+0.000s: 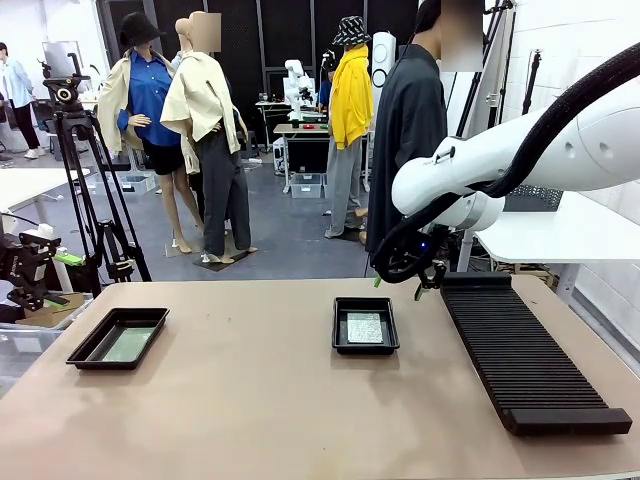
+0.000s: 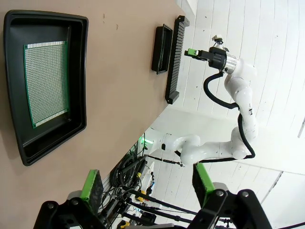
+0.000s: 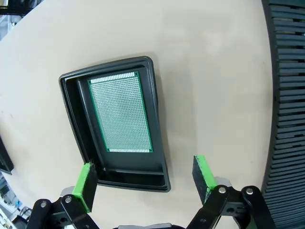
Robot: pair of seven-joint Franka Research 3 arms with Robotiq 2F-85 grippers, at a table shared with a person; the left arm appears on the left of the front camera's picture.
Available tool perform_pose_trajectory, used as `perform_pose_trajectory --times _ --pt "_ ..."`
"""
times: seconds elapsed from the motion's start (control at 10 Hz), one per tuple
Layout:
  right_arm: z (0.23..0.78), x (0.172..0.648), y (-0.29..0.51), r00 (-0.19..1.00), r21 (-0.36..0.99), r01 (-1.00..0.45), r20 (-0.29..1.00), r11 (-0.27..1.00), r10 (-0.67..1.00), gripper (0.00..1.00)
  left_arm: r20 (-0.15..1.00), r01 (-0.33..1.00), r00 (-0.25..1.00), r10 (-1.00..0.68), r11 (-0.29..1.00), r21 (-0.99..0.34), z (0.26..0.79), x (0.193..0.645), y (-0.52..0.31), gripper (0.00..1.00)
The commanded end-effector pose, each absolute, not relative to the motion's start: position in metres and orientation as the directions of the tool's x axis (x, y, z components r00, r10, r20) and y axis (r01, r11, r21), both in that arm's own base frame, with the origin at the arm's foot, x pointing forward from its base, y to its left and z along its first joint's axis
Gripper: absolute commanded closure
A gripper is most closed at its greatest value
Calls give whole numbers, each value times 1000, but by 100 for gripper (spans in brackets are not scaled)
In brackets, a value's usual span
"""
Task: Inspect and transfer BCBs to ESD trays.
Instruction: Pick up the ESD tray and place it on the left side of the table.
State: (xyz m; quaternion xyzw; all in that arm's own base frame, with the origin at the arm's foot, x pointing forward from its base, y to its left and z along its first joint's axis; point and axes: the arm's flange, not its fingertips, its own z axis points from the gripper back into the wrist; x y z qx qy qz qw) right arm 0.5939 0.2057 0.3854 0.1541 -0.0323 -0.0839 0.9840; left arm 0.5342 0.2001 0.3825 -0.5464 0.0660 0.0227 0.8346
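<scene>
Beige tabletop (image 1: 260,400) runs across the front view, with a lab floor, a tripod and other tables behind it. On its left part sits one black tray (image 1: 118,337) with a green board (image 1: 128,345) lying flat on its floor. In the left wrist view the left gripper (image 2: 148,183) has its two green-padded fingers spread wide with nothing between them; the same tray (image 2: 76,86) lies beyond and to the side of the left fingertip, its board (image 2: 45,82) flat inside, well apart from the pads.

Near the table's middle sits the second tray (image 1: 365,326), also holding one board (image 1: 364,328) flat on its floor. The right gripper (image 1: 428,283) hangs above the table between this tray and the ribbed rack (image 1: 525,350), near the rack's far end. In the right wrist view the right gripper (image 3: 147,176) is spread wide and holds nothing. The tray (image 3: 157,119) lies just ahead of the fingers, its near rim at the left finger (image 3: 86,185), and its board (image 3: 121,111) rests flat on the floor beyond that fingertip, not touching it. Bare table lies ahead of the right finger (image 3: 205,173), and the rack (image 3: 286,95) runs along the far side of that finger.

A mannequin in dark clothes (image 1: 410,130) stands at the table's far side, behind the right arm (image 1: 540,150).
</scene>
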Motion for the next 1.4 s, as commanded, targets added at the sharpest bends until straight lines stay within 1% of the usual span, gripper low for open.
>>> perform_pose_trajectory --times 0.0,0.1,0.2,0.3,0.5,0.8,0.9,1.1,1.3 --pt "386 594 205 983 309 157 38 938 -177 0 -148 -124 989 -24 424 -897 385 531 197 0" --pt "385 594 206 984 309 155 38 938 -175 0 -148 -124 989 -24 424 -897 385 531 197 0" --pt "393 591 180 972 377 213 15 902 -236 0 -148 -124 989 -24 424 -897 385 531 197 0" --pt "397 587 153 964 452 247 -27 857 -264 0 -148 -124 989 -24 424 -897 385 531 197 0" --pt "402 579 100 941 565 309 -63 765 -334 0 -148 -124 989 -24 424 -897 385 531 197 0" --pt "398 577 30 913 703 357 -126 614 -388 0 -148 -124 989 -24 424 -897 385 531 197 0" --pt "395 579 10 923 757 333 -138 562 -360 0 -148 -124 989 -24 424 -897 385 531 197 0" --pt "383 583 -24 941 826 316 -209 467 -266 0 -148 -124 989 -24 424 -897 385 531 197 0" --pt "378 589 -45 957 849 280 -209 447 -203 0 -148 -124 989 -24 424 -897 385 531 197 0"
